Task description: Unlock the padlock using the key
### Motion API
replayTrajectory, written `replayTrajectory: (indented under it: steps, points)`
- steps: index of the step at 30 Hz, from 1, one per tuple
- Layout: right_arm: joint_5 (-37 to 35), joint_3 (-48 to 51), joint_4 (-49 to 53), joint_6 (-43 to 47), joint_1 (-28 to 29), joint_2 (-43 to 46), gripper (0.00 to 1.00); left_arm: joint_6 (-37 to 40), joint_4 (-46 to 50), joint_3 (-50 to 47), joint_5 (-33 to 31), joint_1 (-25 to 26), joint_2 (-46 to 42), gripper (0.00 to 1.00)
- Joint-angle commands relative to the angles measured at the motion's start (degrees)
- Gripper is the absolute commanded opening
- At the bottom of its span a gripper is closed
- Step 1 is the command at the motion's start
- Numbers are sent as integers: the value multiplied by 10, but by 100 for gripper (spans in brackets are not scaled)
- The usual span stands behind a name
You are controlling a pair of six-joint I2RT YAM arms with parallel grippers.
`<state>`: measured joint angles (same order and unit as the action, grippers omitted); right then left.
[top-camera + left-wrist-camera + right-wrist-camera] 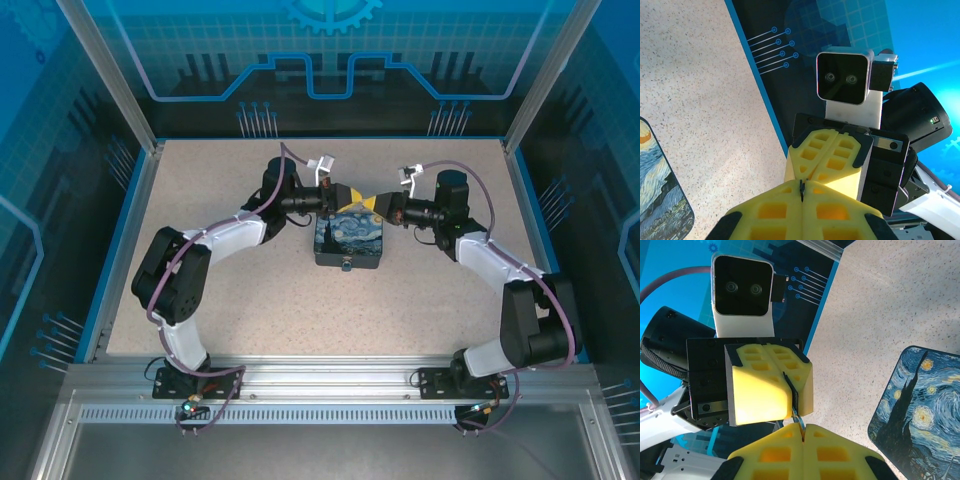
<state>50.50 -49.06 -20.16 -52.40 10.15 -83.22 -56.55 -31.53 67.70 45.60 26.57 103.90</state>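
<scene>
The speckled tabletop [200, 220] carries the padlock [347, 243] near its middle. A tin box lies flat with the painted night-sky face up and the padlock on its near side, so nothing steadies it yet. Both arms reach inward and meet nose to nose just above the tin box's far edge, clear of it. The left tool [801, 200] is clenched, and so is the right tool [803, 437], their yellow tips almost touching. The key [797, 416], a slim dark sliver, bridges the two seams and appears pinched from both sides. I judge this to be a handover or regrip in the air, made to give one tool a better hold for aiming the key at the lock.
</scene>
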Motion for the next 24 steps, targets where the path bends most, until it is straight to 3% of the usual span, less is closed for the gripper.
replayTrajectory:
  steps: [1, 3, 5, 8, 19, 21, 24]
  points:
    - [20, 5, 8, 11, 3, 18, 0, 15, 6, 10, -12, -1, -2, 7]
    - [8, 10, 11, 9, 1, 21, 0, 15, -4, -8, -33, -7, -19, 33]
    - [2, 16, 9, 4, -2, 25, 0, 14, -16, -31, -52, -15, -41, 44]
    - [0, 25, 12, 2, -5, 30, 0, 14, -25, -72, -77, -31, -77, 54]
    - [-77, 116, 19, -36, -24, 67, 0, 81, 50, -217, -177, -42, -186, 71]
    - [-88, 132, 26, -38, -31, 75, 0, 98, 76, -240, -200, -42, -204, 77]
    - [-109, 156, 27, -45, -44, 93, 0, 115, 104, -269, -233, -39, -225, 98]
